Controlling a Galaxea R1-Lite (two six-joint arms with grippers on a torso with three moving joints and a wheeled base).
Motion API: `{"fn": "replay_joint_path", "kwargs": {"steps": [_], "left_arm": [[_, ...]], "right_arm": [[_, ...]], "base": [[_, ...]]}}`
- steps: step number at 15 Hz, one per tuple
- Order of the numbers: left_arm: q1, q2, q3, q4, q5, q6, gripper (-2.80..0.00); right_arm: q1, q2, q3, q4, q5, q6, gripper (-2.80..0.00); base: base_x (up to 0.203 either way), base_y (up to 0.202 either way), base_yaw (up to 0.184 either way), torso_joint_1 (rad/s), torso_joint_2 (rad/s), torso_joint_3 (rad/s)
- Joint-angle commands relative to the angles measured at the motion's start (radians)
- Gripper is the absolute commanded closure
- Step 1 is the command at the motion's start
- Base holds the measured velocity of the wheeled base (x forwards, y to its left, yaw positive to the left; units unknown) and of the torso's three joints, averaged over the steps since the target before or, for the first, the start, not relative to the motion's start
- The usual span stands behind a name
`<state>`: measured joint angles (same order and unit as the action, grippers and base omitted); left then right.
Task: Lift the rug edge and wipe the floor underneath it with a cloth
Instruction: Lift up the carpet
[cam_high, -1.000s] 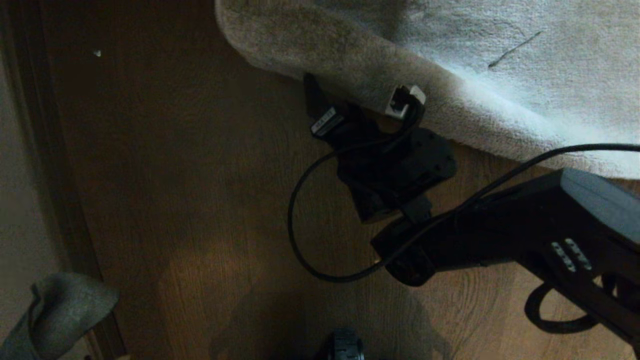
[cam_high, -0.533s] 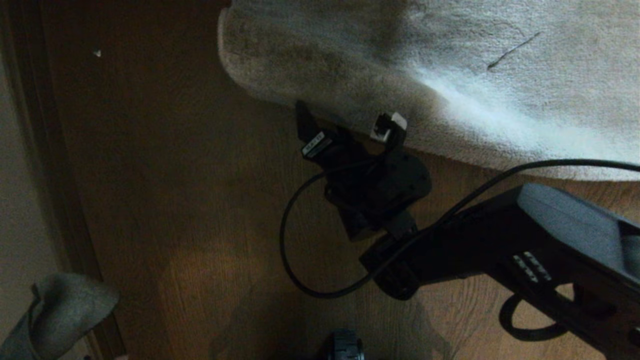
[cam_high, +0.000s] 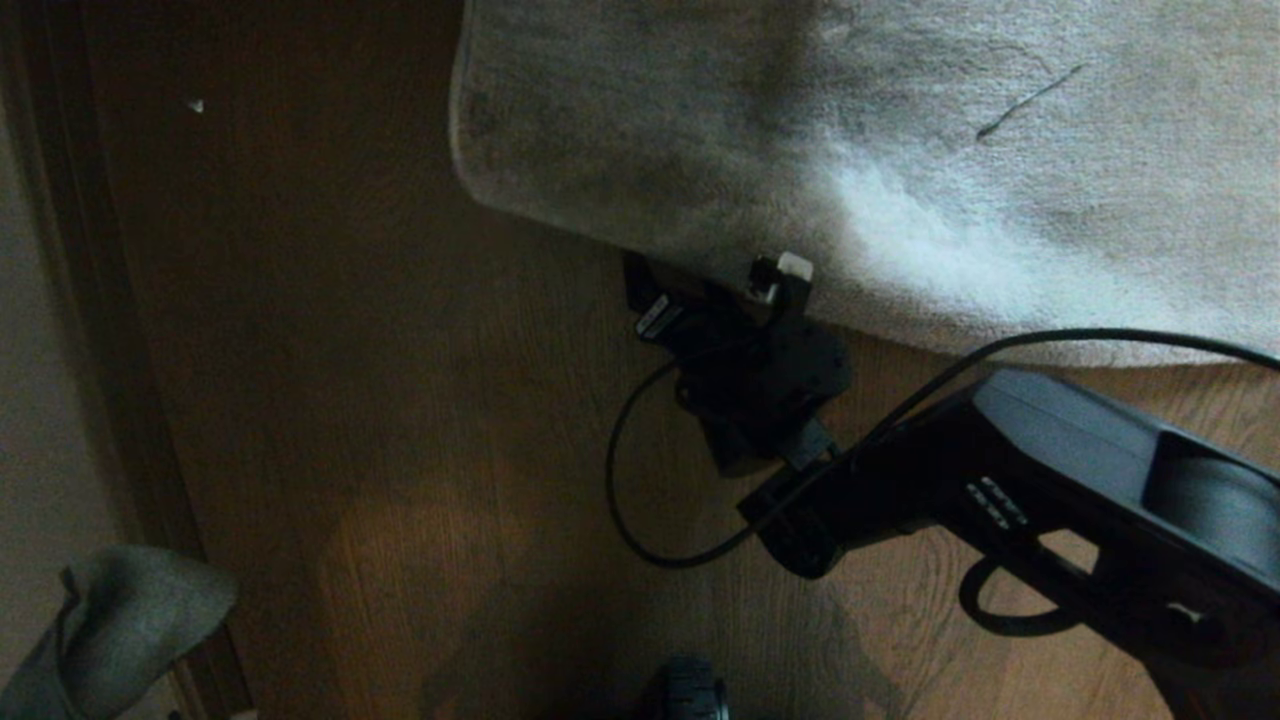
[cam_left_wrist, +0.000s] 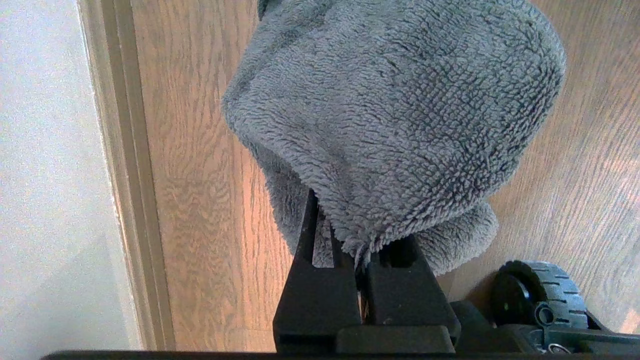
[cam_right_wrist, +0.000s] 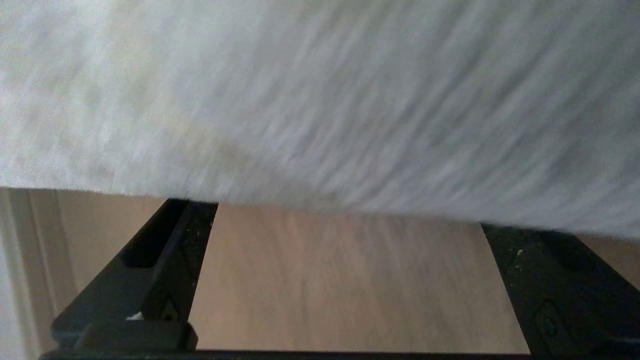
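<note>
The right gripper (cam_high: 715, 285), jaws wide open, sits at the rug edge (cam_high: 600, 225) in the frame's middle. If it closes too shallow, the pile may slip out. The left gripper (cam_left_wrist: 362, 250), lower left, clamps the cloth (cam_left_wrist: 395, 115).

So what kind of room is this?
Probably a room in a home, maybe a living room or bedroom: a soft pale rug lies on a wooden floor, with a skirting board along a pale wall.

Black right arm (cam_high: 1050, 500) with grey panel, looping black cable (cam_high: 640, 500), black wedge-fingered tool (cam_high: 715, 285)
</note>
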<state>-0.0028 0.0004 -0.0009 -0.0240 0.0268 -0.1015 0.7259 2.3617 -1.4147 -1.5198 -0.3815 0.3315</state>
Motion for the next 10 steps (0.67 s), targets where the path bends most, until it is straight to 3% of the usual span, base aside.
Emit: {"fn": "replay_joint_path", "kwargs": {"steps": [1,10], "left_arm": [[0.000,0.000,-0.001,-0.001,0.001,-0.001,0.00],[0.000,0.000,0.000,-0.001,0.001,-0.001,0.00]], "right_arm": [[-0.030,-0.025,0.001,-0.050,-0.007,0.004,-2.80],[-0.019,-0.185,-0.001,0.011,0.007,0.042,-2.80]], "base": [[0.000,0.000,0.000,0.000,0.00,0.000],[0.000,0.000,0.000,0.000,0.00,0.000]]}}
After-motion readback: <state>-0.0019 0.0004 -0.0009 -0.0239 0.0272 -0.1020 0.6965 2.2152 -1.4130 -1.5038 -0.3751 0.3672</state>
